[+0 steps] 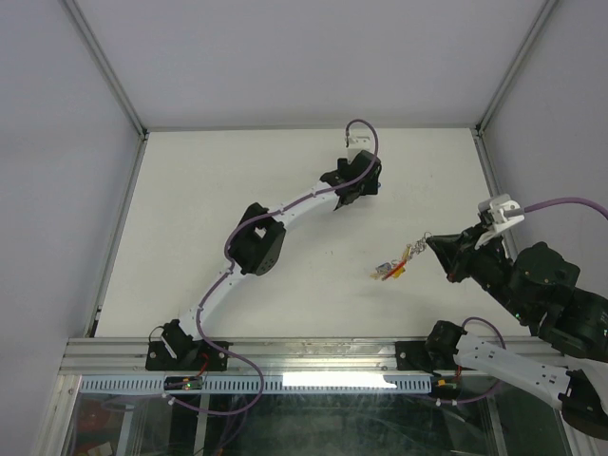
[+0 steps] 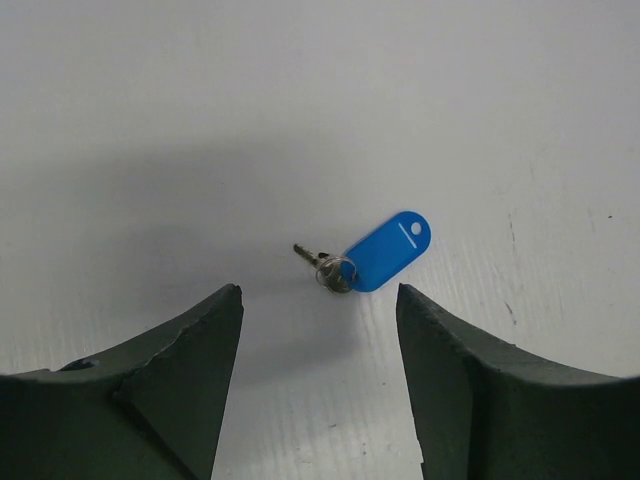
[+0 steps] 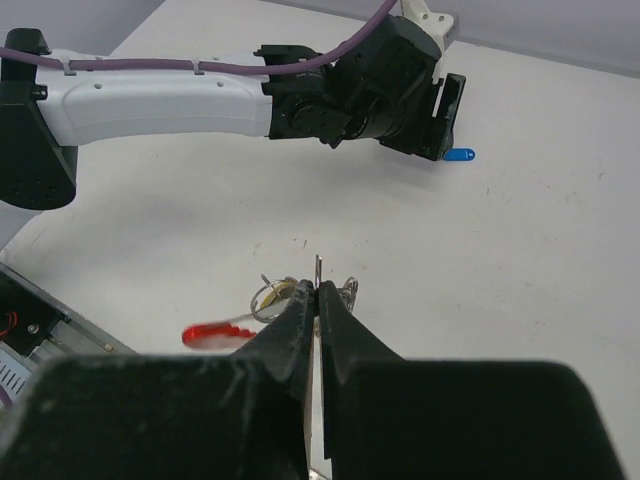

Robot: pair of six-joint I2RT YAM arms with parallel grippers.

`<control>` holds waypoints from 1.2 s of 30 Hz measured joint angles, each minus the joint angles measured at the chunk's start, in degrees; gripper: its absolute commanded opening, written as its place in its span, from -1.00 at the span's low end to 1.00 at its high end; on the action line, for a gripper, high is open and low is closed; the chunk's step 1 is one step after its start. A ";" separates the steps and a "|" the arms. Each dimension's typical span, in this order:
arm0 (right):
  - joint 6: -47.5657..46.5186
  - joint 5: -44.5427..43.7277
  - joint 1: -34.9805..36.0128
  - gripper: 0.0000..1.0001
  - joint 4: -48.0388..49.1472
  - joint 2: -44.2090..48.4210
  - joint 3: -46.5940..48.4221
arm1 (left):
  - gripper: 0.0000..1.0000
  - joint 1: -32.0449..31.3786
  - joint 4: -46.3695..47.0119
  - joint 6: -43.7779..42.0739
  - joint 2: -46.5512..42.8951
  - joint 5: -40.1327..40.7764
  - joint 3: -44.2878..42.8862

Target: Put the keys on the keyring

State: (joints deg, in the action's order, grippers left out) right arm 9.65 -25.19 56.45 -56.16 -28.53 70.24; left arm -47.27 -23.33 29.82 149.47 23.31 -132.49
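Left gripper, fingers spread, hovers over the blue key: grasp it by its plastic head; right gripper, pinching the keyring, should hold steady

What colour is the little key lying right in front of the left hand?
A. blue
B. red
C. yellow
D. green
A: in the left wrist view, the key lying on the white table just ahead of the open left hand has a bright blue plastic head.
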 measured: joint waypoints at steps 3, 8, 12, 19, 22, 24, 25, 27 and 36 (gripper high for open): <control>-0.02 0.07 0.00 -1.00 0.11 0.35 -0.42 | 0.22 -0.39 -0.57 -0.52 1.11 1.49 -0.83; -0.04 0.07 0.00 -1.00 0.09 0.92 -0.79 | 0.21 -0.81 -0.42 -1.36 3.76 2.62 -2.89; -0.07 0.04 0.00 -1.00 0.09 1.75 -0.83 | 0.14 -1.18 -0.26 -1.90 4.17 2.69 -3.65; -0.07 0.02 0.00 -1.00 0.15 2.51 -1.01 | 0.07 -1.18 1.05 -2.73 5.03 3.80 -4.09; -0.07 0.09 0.00 -1.00 0.13 2.54 -1.51 | 0.04 -1.18 1.81 -3.21 5.29 4.09 -4.11; -0.07 0.11 0.00 -1.00 0.11 2.54 -1.73 | -0.03 -1.18 2.40 -3.43 5.66 4.44 -4.28; -0.07 0.11 0.00 -1.00 0.13 2.54 -1.75 | -0.06 -1.18 2.82 -3.52 5.90 4.74 -4.46; -0.09 0.11 0.00 -1.00 0.13 2.56 -1.75 | -0.12 -1.16 3.39 -3.67 6.16 4.90 -4.61; -0.26 0.07 0.00 -1.00 0.15 2.56 -1.86 | -0.51 -1.14 4.98 -3.87 6.95 4.85 -5.05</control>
State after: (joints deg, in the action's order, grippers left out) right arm 9.39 -25.12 56.45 -56.01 -25.98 68.38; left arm -48.40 -18.35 25.96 156.42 28.16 -137.53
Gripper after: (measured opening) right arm 0.009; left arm 0.305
